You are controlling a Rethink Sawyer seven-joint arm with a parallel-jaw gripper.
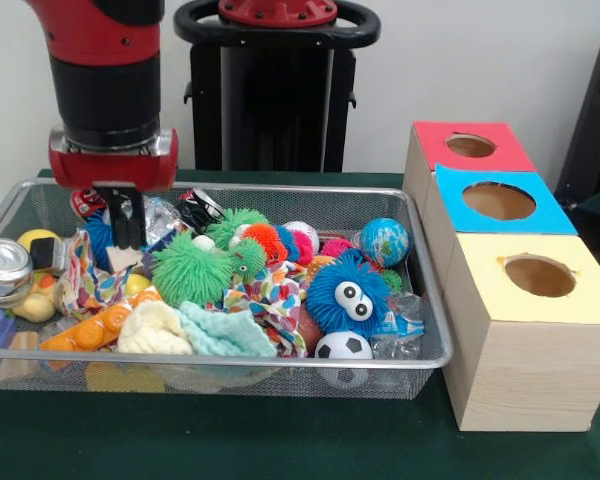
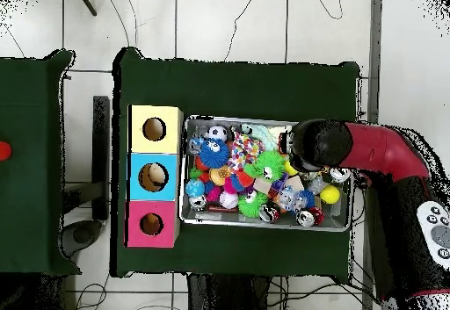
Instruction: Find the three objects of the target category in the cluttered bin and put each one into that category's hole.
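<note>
The wire mesh bin (image 1: 420, 355) is full of toys; it also shows in the overhead view (image 2: 264, 119). My gripper (image 1: 128, 238) reaches down over the bin's left part, its tips above the clutter. One crushed can (image 1: 4, 268) with a shiny silver end lies at the bin's left edge. A black and red can (image 1: 200, 208) lies at the far wall, right of the gripper. A red and white can (image 1: 85, 203) sits partly hidden behind the gripper. The red-topped box's hole (image 1: 470, 146) is at the far right, and shows in the overhead view (image 2: 151, 224) too.
Blue-topped (image 1: 498, 201) and yellow-topped (image 1: 539, 276) boxes stand in front of the red one. The bin holds spiky green (image 1: 192, 270) and blue (image 1: 348, 292) balls, a small football (image 1: 342, 346), cloths and plastic toys. In the overhead view my arm (image 2: 369, 148) covers the bin's right part.
</note>
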